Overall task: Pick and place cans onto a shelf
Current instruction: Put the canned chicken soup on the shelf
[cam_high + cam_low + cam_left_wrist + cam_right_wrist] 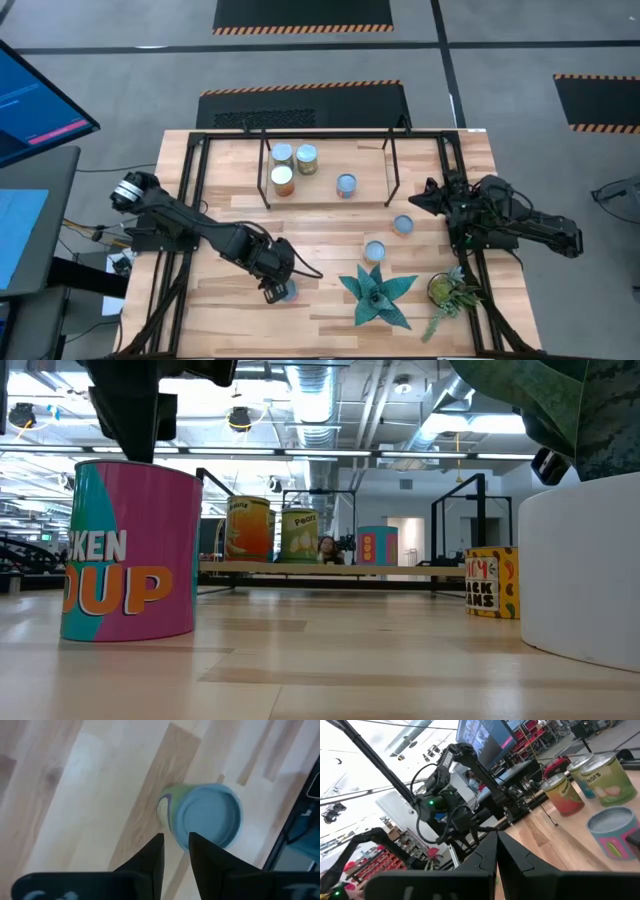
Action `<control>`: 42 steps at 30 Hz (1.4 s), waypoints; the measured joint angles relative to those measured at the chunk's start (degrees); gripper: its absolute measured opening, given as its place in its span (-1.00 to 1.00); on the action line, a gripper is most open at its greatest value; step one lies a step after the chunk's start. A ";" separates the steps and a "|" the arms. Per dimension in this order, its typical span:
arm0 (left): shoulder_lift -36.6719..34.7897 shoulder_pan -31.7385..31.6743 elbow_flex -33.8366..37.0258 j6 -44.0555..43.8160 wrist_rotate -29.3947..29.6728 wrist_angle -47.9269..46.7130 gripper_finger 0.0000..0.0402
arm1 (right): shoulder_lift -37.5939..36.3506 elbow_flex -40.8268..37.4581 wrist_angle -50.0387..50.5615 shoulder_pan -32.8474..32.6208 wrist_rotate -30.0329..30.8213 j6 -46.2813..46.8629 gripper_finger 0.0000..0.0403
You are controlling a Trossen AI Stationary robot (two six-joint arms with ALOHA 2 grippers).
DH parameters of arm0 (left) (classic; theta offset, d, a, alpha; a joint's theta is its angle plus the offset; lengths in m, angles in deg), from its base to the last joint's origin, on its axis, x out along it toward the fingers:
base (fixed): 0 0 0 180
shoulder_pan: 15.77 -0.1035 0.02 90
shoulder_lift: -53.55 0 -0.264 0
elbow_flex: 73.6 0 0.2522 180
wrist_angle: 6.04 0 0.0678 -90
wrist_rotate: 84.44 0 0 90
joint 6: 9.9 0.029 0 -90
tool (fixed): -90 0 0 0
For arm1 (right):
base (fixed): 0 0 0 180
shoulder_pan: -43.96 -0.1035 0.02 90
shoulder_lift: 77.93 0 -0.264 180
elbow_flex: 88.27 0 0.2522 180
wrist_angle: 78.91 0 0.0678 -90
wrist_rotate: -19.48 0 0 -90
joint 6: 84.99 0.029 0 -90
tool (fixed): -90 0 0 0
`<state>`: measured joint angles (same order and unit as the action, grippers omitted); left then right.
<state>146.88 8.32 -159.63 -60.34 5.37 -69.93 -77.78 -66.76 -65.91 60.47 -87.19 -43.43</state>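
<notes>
A can (288, 292) with a pink and teal label (130, 550) stands upright on the table near its front left. My left gripper (275, 289) hovers right above it, pointing steeply down, its fingers a narrow gap apart (175, 851) over the near rim of the silver top (207, 815). Whether they touch the can I cannot tell. Several cans (283, 180) stand on the shelf (325, 198) at the back. Two more cans (403, 225) (375, 250) stand on the table. My right gripper (496, 851) waits shut at the right side (420, 200).
A spiky green plant (378, 295) and a small potted plant (450, 292) stand at the front right; the white pot (585, 570) looms in the low view. Black frame rails (190, 200) run along both table sides. Two cans stand between the shelf and the plants.
</notes>
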 joint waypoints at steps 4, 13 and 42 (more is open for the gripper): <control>0.51 -0.04 -0.04 -1.76 0.54 0.92 -0.62 | -0.01 0.00 0.45 0.00 -0.02 0.00 -0.81; 0.53 0.14 0.55 -1.44 2.80 2.37 -0.62 | 0.02 0.00 0.51 0.00 -0.04 -0.04 -0.81; 0.56 0.33 4.99 0.64 1.69 7.58 -0.62 | 0.01 0.00 0.53 0.00 -0.02 -0.04 -0.81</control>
<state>147.43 8.65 -154.65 -59.70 7.06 -62.34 -77.77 -66.76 -65.38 60.47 -87.21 -43.48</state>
